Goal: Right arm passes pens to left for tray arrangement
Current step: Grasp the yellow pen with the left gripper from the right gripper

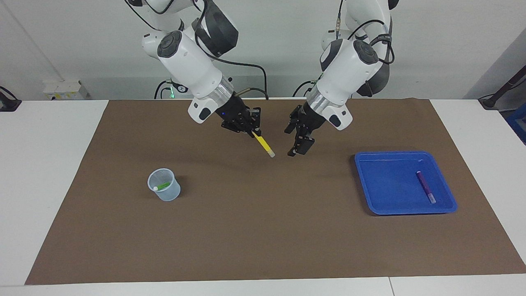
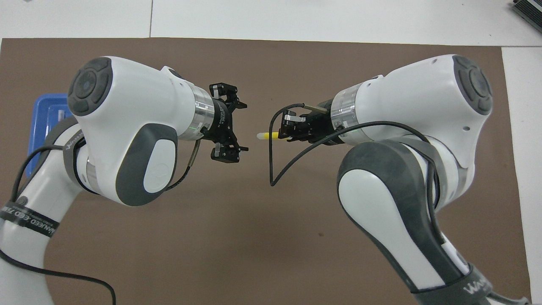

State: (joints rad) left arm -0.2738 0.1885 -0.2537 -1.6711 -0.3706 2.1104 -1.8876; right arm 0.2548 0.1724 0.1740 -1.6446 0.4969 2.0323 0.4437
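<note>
yellow pen (image 1: 263, 143): airborne, pale tip down, tilted
purple pen (image 1: 425, 187): flat in tray
green pen (image 1: 163, 186): in cup (image 1: 164, 191)
tray (image 1: 386, 203): blue, on mat

Not much to read here tbh. Only lettering I can find is white print on the black bands wrapped round the arms: the right arm's band (image 2: 476, 289) shows "WAN", and the left arm's band (image 2: 31, 220) has print I can't make out.
</note>
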